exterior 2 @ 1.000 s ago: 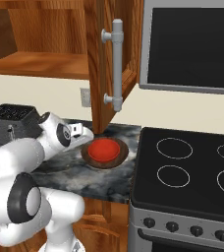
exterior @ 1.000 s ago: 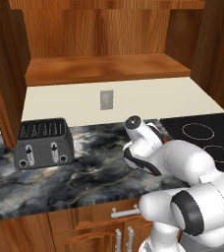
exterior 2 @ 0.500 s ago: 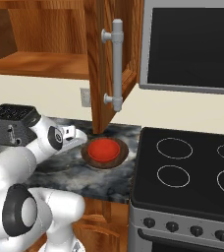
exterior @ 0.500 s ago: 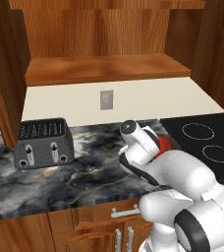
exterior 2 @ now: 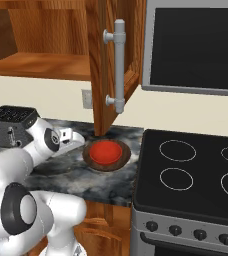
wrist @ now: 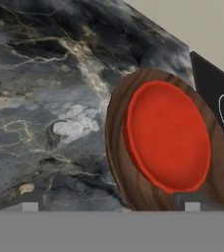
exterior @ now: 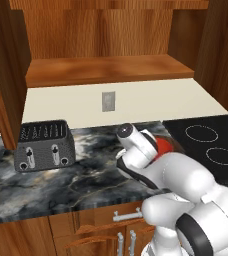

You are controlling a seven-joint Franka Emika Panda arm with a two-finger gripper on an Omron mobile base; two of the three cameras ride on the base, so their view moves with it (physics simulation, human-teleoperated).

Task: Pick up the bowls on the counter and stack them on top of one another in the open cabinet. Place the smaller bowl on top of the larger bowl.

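Note:
The small red bowl sits nested inside the wider dark brown wooden bowl on the marble counter, close to the stovetop. In the right base view the red bowl rests in the brown bowl under the open cabinet door. My gripper hovers low just left of the pair, and it is open and holds nothing. In the hand view, my gripper has one fingertip over bare counter and the other over the brown bowl's rim. The cabinet shelf is bare wood.
A black toaster stands on the counter's left part. The black stovetop borders the bowls on the right. The open cabinet door with its metal handle hangs right above the bowls. A wall outlet is behind.
My arm has swung left and bent lower, bringing the hand down beside the bowls. The jaws stayed wide apart. The two bowls have not moved.

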